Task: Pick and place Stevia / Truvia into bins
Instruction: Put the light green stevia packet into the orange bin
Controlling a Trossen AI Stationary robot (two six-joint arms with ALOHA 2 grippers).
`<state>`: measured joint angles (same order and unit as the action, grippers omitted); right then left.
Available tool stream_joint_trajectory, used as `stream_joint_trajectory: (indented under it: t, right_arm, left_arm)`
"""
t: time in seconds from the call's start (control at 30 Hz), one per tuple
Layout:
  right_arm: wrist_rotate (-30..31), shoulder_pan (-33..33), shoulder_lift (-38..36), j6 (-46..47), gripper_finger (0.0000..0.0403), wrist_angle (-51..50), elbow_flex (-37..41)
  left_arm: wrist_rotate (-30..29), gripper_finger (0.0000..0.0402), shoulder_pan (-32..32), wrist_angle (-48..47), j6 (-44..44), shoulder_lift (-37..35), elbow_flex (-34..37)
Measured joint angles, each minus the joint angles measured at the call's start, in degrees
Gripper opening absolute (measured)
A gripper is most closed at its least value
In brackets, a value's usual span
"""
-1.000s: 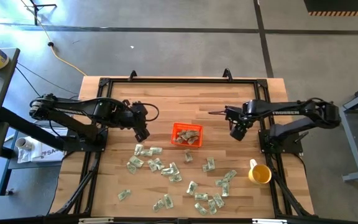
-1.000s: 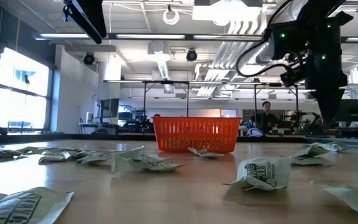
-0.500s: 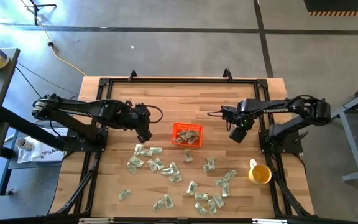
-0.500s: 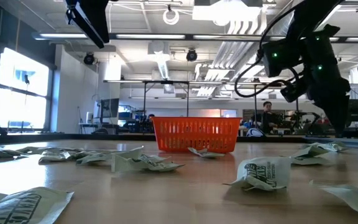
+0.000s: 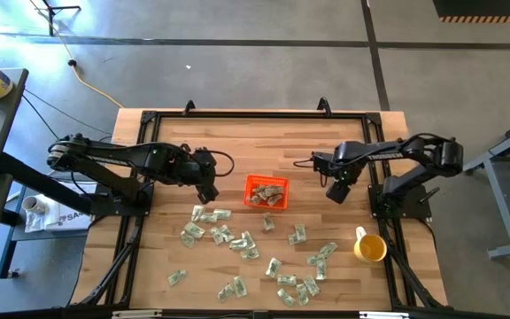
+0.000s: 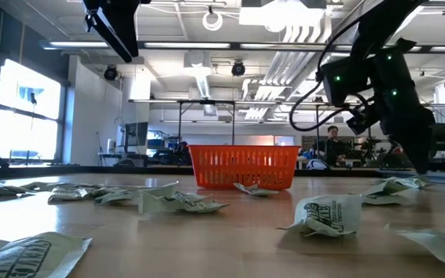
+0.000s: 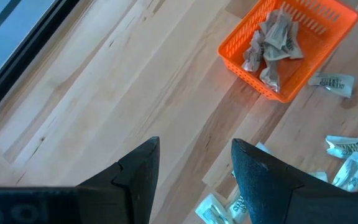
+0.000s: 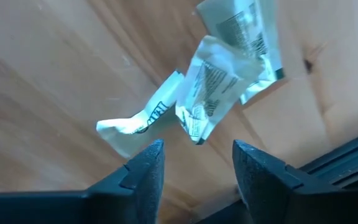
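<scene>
The orange bin (image 5: 266, 191) stands mid-table with several crumpled sachets (image 7: 271, 43) in it. Many pale green and white Stevia sachets (image 5: 237, 239) lie flat and scattered on the wood nearer the front edge. My left gripper (image 5: 207, 191) hangs open above the bare wood left of the bin (image 7: 284, 37), nothing between its fingers. My right gripper (image 5: 335, 193) hangs open to the right of the bin, pointing steeply down. Three sachets (image 8: 207, 93) lie on the table ahead of its fingers (image 8: 197, 149), none touched.
A yellow cup (image 5: 370, 248) stands near the right front corner. A black frame (image 5: 255, 115) runs around the tabletop. In the low view, sachets (image 6: 327, 215) lie close in front, with the bin (image 6: 243, 166) behind. A person (image 6: 331, 143) is in the room far behind.
My right gripper has sunk toward the table and tipped to point less steeply down, shifting a little toward the bin. The sachets and the bin have stayed put.
</scene>
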<state>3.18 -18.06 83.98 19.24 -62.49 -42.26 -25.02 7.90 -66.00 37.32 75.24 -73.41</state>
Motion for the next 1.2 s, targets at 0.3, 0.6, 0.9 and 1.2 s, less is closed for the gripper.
stream_joint_trajectory:
  t: [0.3, 0.6, 0.9, 1.2]
  right_arm:
    - [0.68, -0.02, 1.4, -0.05, 0.011, 1.41, 0.0]
    - [-1.18, -1.05, 1.4, 0.18, 0.0054, 1.76, 0.0]
    - [-2.3, -2.23, 1.38, 0.22, 0.0046, 1.78, 0.0]
    - [-2.74, -2.19, 1.38, 2.16, 0.001, 4.18, 0.0]
  left_arm:
    - [-0.2, 0.0232, 0.0, -0.03, 0.01, 0.0, 0.0]
    - [-0.2, 0.0232, 0.0, -0.05, 0.02, 0.0, 0.0]
    - [-0.17, 0.0232, 0.0, -0.07, 0.02, 0.0, 0.0]
    - [-0.17, 0.0232, 0.0, -0.09, 0.02, -0.02, 0.0]
